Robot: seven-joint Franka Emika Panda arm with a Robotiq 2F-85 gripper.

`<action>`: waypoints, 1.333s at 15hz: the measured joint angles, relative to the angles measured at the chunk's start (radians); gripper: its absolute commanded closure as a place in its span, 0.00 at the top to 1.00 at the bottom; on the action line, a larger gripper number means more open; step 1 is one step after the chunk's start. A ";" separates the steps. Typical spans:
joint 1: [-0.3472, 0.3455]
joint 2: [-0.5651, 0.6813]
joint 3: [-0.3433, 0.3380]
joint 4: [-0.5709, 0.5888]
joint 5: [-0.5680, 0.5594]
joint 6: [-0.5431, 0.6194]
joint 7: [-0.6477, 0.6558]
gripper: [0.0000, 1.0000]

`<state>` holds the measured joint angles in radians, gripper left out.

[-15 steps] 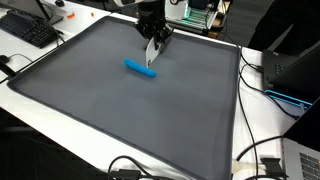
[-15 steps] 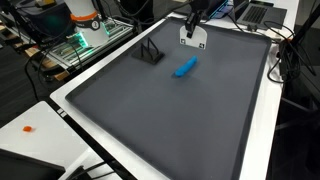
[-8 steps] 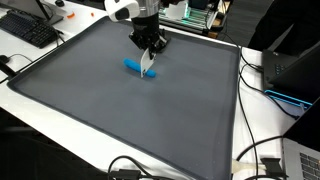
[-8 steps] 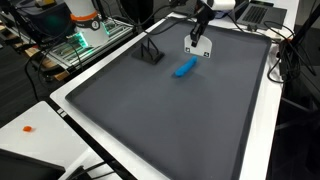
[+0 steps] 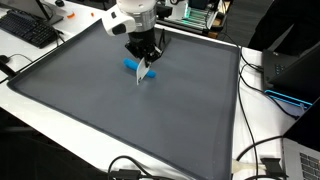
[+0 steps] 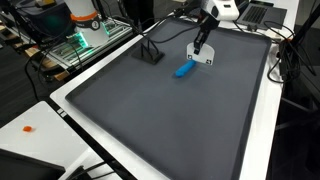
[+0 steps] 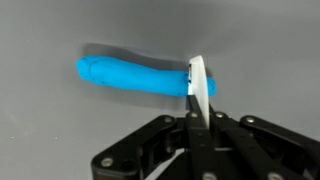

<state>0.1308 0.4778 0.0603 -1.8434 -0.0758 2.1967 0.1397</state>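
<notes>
Gripper: black linkage. The jaws are closed on a thin white card, and the card hangs at one end of the blue cylinder; whether it touches the cylinder cannot be told.
Blue cylinder: lies flat on the grey mat, in the mat's half toward the equipment racks.
Black wire stand: on the mat, apart from the cylinder.
Keyboard: on the white table, beyond the mat's corner.

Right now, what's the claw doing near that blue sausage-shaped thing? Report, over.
Black gripper shut on a thin white card, the card at one end of the blue sausage-shaped piece. Piece lying flat on dark grey mat. Black wire stand well apart, no obstruction.
</notes>
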 measured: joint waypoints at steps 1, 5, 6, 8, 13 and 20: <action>0.004 0.005 -0.002 0.005 -0.004 0.000 0.000 0.01; 0.013 0.016 -0.009 0.009 -0.012 0.000 0.000 0.01; 0.013 0.016 -0.010 0.008 -0.012 0.000 0.000 0.01; 0.013 0.017 -0.011 0.003 -0.012 0.000 0.000 0.01; 0.013 0.017 -0.013 -0.013 -0.012 0.001 0.000 0.01; 0.012 0.011 -0.012 -0.029 -0.008 -0.015 -0.006 0.01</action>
<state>0.1429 0.4892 0.0484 -1.8723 -0.0834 2.1819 0.1335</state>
